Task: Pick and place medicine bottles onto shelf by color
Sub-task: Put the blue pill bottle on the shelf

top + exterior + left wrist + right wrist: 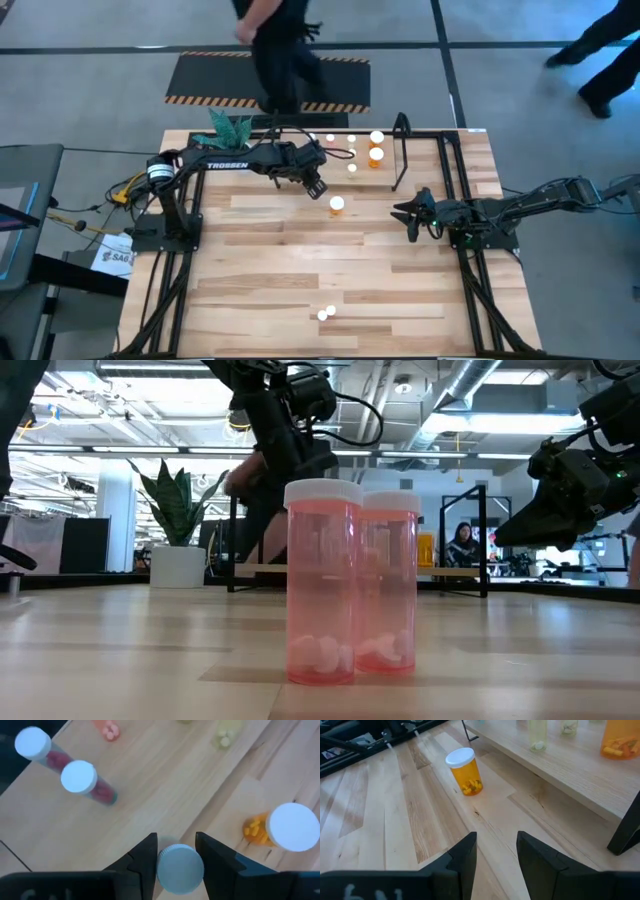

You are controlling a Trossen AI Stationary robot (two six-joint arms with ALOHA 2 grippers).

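White-capped medicine bottles, some on the shelf [400, 150], some on the desk.
One capped bottle [180, 869] sits between the left pincer's [176, 855] fingers; an upright orange bottle [337, 206] stands just beside it; two pink bottles [350, 595] stand touching, well apart.

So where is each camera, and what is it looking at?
High: above the table, looking straight down; both arms show.
Low: at tabletop height, facing two pink bottles; arms hang above.
Left wrist: looks down past the left end effector, shut on a white-capped bottle.
Right wrist: past the empty right end effector toward the orange bottle, shared with high.
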